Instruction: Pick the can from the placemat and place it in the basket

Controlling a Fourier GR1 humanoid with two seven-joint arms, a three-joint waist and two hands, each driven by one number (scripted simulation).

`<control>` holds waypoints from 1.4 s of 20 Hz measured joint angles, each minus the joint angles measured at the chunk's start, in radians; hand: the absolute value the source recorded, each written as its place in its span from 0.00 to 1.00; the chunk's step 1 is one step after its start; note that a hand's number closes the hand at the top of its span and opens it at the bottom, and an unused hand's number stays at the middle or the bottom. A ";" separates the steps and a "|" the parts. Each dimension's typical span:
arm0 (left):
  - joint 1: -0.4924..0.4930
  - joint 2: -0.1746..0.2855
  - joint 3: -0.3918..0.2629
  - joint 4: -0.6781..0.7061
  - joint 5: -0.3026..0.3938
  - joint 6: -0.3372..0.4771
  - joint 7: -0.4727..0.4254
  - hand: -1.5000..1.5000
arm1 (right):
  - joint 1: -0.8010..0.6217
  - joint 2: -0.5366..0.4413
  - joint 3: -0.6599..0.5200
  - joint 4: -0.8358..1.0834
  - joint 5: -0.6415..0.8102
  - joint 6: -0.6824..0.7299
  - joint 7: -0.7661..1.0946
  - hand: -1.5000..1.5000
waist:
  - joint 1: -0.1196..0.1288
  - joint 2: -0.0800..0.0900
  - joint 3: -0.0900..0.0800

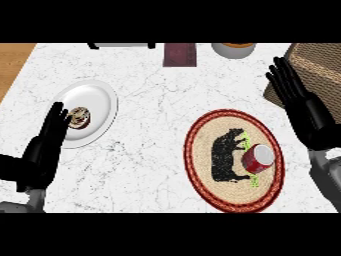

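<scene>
Head view: can (258,158) stands upright on placemat (202,145), right of centre. Both hands open, fingers straight: right hand (300,102) by basket (328,70), apart from can; left hand (44,145) by plate (99,95). Risk: sideways nudge could tip can over.

The setting was a home kitchen. Indicators were a white marble tabletop (158,90), a white plate (99,97) carrying food (78,118), a round woven placemat (202,145), a wicker basket (328,65) and a bowl (234,49) at the far edge.
</scene>
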 measured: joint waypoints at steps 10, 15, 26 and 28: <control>-0.076 0.079 -0.013 0.035 -0.017 -0.050 0.115 0.50 | -0.227 0.023 0.130 -0.088 -0.053 0.554 -0.184 0.00 | 0.062 0.031 -0.027; -0.119 0.107 0.018 0.085 0.001 -0.068 0.181 0.50 | -0.142 0.002 0.226 -0.188 0.157 0.671 -0.423 0.00 | 0.003 0.021 -0.032; -0.154 0.106 0.056 0.143 -0.004 -0.105 0.224 0.50 | -0.167 -0.260 0.108 -0.405 0.276 0.723 -0.255 0.00 | -0.022 0.007 -0.039; -0.162 0.108 0.062 0.150 -0.002 -0.107 0.231 0.50 | -0.225 -0.307 0.065 -0.411 0.330 0.713 -0.204 0.00 | -0.023 0.007 -0.040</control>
